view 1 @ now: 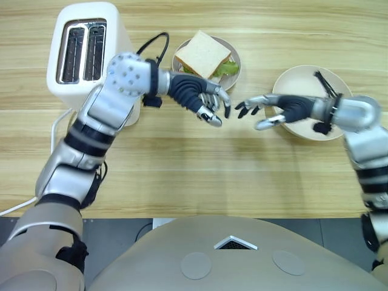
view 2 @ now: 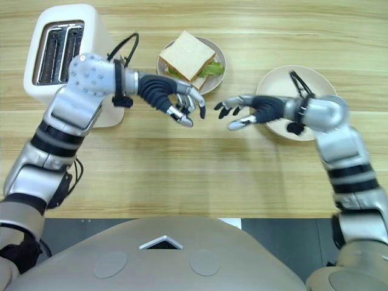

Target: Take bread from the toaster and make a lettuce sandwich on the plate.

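A pale, wood-grain table [view 1: 182,170] carries everything. The largest thing on it is a white, boxy two-slot toaster [view 1: 85,48], which stands well away from the fingers of the left hand, out past that arm's elbow; both slots look dark, and no bread rises from them. A round cream plate [view 1: 300,82] lies under and behind the right hand, its bare surface showing just beyond the fingers' knuckle side. A second, smaller round beige plate [view 1: 230,47] sits just beyond the left fingers, on the far side of them. It holds the assembled sandwich: a square slice of pale white bread [view 1: 203,54] with a thin tan crust lies on top, turned corner-on, and ruffled green lettuce [view 1: 228,68] pokes out from under its edge nearest the fingers. The left hand [view 1: 209,100] hovers over the bare table with its fingers slack, only slightly bent and holding nothing. The right hand [view 1: 273,108] faces it from just across a small gap, with fingers spread wide and nothing in them. A black looped cord [view 1: 154,43] lies between the toaster and the sandwich plate, behind the left wrist.
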Available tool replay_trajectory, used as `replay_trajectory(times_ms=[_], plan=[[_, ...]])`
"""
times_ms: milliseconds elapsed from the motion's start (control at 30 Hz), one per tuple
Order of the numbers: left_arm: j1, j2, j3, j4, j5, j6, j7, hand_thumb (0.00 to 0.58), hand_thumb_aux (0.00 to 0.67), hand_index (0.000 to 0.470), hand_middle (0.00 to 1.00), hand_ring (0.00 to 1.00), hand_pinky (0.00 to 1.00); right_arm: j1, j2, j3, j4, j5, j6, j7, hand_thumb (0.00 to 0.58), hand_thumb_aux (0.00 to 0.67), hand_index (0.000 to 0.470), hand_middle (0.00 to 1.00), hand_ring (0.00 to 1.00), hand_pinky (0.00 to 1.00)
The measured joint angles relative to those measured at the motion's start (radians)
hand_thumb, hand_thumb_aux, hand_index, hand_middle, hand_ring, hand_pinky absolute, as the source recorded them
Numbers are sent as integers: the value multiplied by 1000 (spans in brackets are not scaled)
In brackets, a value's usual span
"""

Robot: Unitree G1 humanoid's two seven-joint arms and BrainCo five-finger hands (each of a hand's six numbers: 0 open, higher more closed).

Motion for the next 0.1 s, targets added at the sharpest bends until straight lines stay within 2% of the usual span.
replay_trajectory(times_ms=[100], plan=[[39, -97, 103, -45, -200, 2, 13, 0, 0, 0, 0, 0, 0, -62, 16, -190, -12, 226, 1, 12, 0, 0, 0, 0, 0, 0]])
